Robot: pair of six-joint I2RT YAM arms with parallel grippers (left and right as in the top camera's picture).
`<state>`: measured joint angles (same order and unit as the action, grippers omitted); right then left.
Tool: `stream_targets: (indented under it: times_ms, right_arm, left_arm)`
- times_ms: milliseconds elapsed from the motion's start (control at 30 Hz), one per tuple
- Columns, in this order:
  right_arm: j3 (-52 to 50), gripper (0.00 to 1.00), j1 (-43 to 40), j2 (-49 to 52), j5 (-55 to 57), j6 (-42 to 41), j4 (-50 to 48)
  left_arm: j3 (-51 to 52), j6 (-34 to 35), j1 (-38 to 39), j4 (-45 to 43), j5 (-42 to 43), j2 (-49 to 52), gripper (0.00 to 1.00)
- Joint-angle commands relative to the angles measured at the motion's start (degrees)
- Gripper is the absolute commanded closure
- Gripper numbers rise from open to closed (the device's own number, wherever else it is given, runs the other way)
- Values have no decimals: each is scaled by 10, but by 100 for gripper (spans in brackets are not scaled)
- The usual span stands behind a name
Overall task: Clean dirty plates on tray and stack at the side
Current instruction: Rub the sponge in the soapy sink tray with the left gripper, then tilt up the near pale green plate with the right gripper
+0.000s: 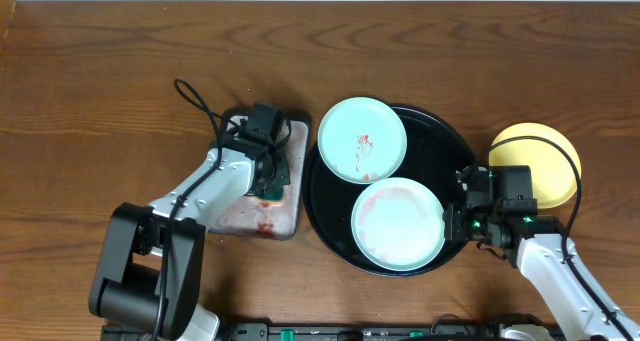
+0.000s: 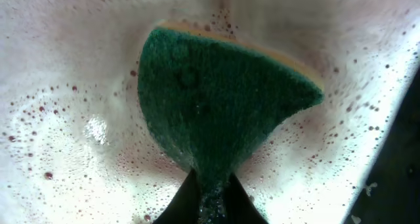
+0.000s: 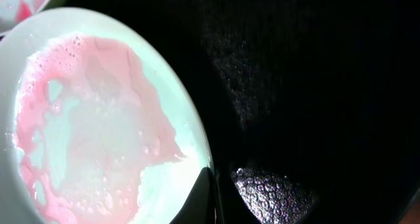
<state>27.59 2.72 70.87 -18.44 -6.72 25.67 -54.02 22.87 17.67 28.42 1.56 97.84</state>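
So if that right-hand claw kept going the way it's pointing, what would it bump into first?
Most likely the nearer mint plate, smeared pink, on the black tray. The right gripper points at its rim; the wrist view puts it right at that edge, though contact is unclear.

our left arm [image 1: 205, 186] wears white shells over black joints, with a boxy black base [image 1: 135, 276] and a black cable [image 1: 195, 101] looping off the wrist. our right arm [image 1: 555, 266] is white too, its black wrist block [image 1: 505, 191] lit by small green lights [image 1: 482, 223]. left gripper [image 2: 209, 201] and right gripper [image 3: 215, 198] show dark tapered fingers.
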Motion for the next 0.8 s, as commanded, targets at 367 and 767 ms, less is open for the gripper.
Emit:
stream_targets:
  times_ms: [367, 767]
  right_arm:
    - [9, 77, 4, -39, -3, 8, -7]
    - [8, 82, 4, 34, -3, 8, -20]
  left_arm:
    - [23, 3, -2, 8, 8, 27, 92]
    - [23, 3, -2, 7, 8, 27, 92]
